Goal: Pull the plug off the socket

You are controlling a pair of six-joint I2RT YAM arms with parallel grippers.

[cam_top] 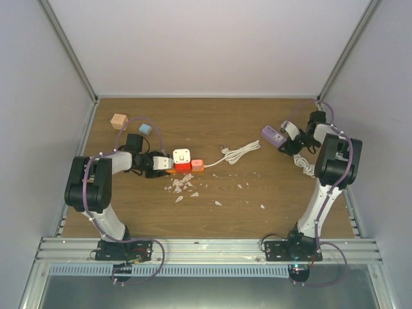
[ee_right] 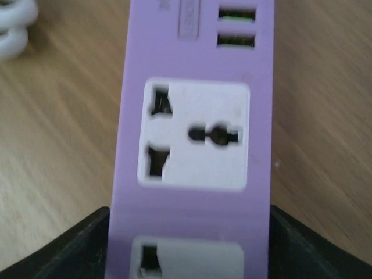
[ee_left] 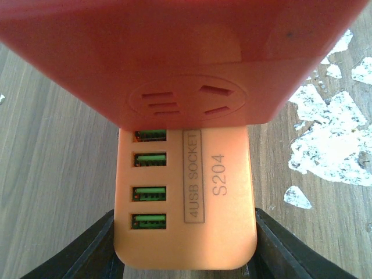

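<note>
While the top view lays the whole wooden table (cam_top: 270, 193) before you, it alone shows the plug (cam_top: 182, 156). It is a white, round-cornered block seated on the red part of the socket (cam_top: 188, 167), just beyond the left gripper (cam_top: 162, 165).

Your left wrist view fills in what the top view cannot resolve. The socket's orange end is smooth matte plastic with rounded corners and carries four green USB ports (ee_left: 150, 189) in a column, beside the embossed text "4USB SOCKET S204". Black fingers (ee_left: 87, 250) press on both long edges, so the left gripper is grasping the socket. The red section looms above, with a round recessed outlet face. Pale ragged flecks (ee_left: 325, 145) lie on the wood grain to the right.

Far across the table, the right gripper (cam_top: 283, 141) sits at the purple power strip (cam_top: 273, 135). The right wrist view shows its glossy lilac body with white universal outlets. Dark fingers (ee_right: 58, 250) flank both edges, but you cannot tell whether they pinch it. A coiled white cable (cam_top: 241, 152) lies between the two strips.
</note>
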